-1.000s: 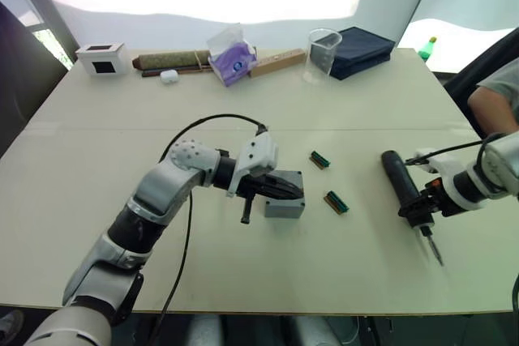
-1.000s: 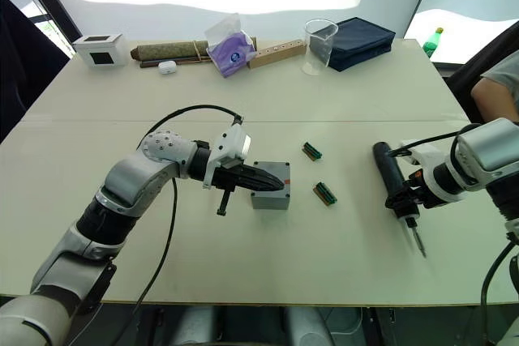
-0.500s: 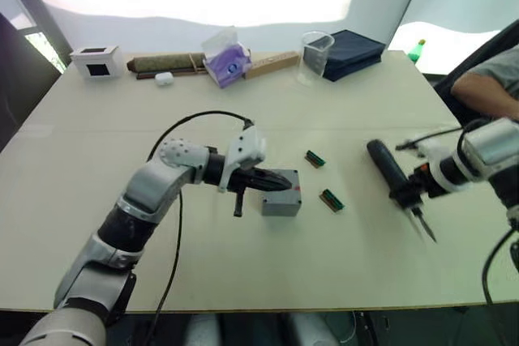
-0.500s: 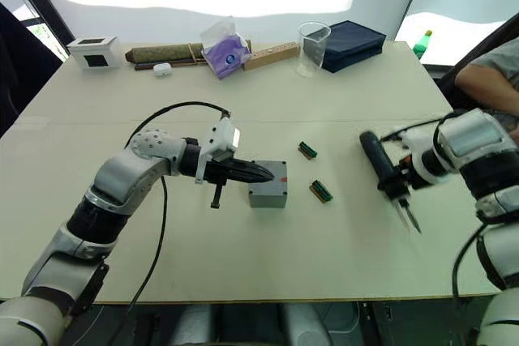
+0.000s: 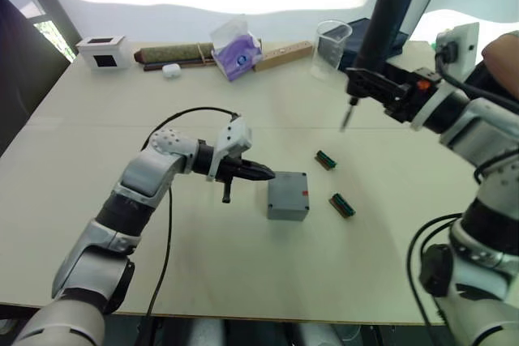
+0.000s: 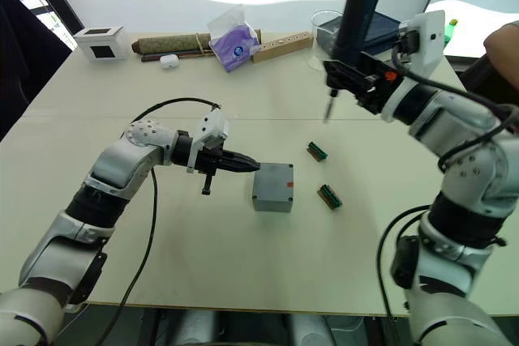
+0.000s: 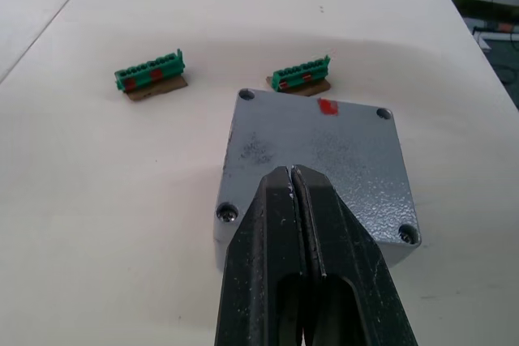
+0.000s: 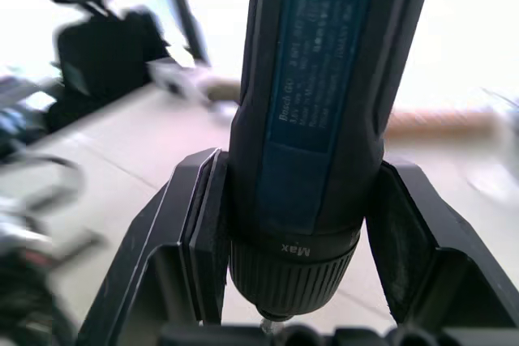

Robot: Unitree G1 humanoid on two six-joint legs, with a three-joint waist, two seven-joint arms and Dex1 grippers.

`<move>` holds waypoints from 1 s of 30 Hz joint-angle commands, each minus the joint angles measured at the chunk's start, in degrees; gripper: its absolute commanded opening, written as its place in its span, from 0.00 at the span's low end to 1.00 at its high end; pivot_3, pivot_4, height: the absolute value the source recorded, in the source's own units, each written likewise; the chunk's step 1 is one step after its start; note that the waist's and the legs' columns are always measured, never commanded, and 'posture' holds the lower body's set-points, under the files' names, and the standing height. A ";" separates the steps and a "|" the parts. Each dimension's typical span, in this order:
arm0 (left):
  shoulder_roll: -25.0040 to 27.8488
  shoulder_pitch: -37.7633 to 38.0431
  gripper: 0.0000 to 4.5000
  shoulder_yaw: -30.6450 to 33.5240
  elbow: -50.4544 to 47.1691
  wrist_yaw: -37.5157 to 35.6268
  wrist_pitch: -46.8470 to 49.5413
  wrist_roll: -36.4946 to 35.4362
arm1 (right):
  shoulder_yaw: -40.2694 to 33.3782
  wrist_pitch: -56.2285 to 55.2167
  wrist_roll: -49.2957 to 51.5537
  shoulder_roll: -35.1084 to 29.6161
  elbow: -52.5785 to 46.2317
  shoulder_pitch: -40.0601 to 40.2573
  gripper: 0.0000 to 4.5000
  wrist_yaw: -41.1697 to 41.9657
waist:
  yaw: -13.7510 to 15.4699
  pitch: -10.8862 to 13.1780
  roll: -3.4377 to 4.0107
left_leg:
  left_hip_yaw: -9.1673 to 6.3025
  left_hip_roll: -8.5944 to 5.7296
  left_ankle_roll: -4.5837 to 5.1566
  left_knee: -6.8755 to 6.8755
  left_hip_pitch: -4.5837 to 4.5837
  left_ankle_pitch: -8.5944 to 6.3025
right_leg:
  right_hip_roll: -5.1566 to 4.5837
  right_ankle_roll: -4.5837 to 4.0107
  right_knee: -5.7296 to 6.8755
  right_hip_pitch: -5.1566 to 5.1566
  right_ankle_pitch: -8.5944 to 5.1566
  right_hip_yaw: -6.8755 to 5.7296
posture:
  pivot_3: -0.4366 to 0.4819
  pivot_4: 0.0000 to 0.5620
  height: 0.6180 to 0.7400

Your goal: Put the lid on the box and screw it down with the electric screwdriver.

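R gripper (image 5: 381,91) clamps screwdriver (image 5: 388,7) upright above table (image 5: 243,265); L gripper (image 7: 296,188) closed, empty, over lid (image 7: 324,151) on box (image 5: 288,197).

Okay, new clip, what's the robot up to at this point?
The right pincer grips the electric screwdriver and holds it upright in the air, bit pointing down, off to the right of the box. The lid already sits on the box, with screw heads visible in its corners. The left pincer, closed and holding nothing, points at the box's left edge. Two small green strips lie on the table to the box's right.
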 commanded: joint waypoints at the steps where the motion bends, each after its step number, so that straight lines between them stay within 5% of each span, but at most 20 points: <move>1: -0.76 -1.32 0.00 -0.33 0.06 -1.70 -1.07 0.36 | 2.36 -5.68 0.78 3.71 -8.86 5.52 0.46 -4.42 | -0.04 -0.01 -0.01 | -0.01 0.00 -0.07 0.01 0.01 0.04 | 0.00 0.02 0.01 0.02 0.01 0.00 | 0.48 0.27 1.00; 12: -3.30 1.28 0.00 -4.62 3.78 -1.17 -6.69 6.88 | 19.25 -23.46 -11.38 6.73 -9.62 20.69 0.46 -8.45 | -0.52 -0.01 -0.03 | -0.17 -0.01 -0.18 -0.03 0.39 0.12 | 0.15 0.14 0.09 0.32 0.07 0.04 | 0.48 0.27 1.00; 30: -3.72 1.27 0.00 -3.50 3.53 -0.71 -5.80 7.23 | 25.05 -34.76 -18.73 6.31 -3.51 26.07 0.46 -8.98 | -0.49 -0.01 -0.03 | -0.16 -0.01 -0.10 0.04 0.48 0.08 | 0.13 0.15 0.08 0.48 0.07 0.05 | 0.48 0.27 1.00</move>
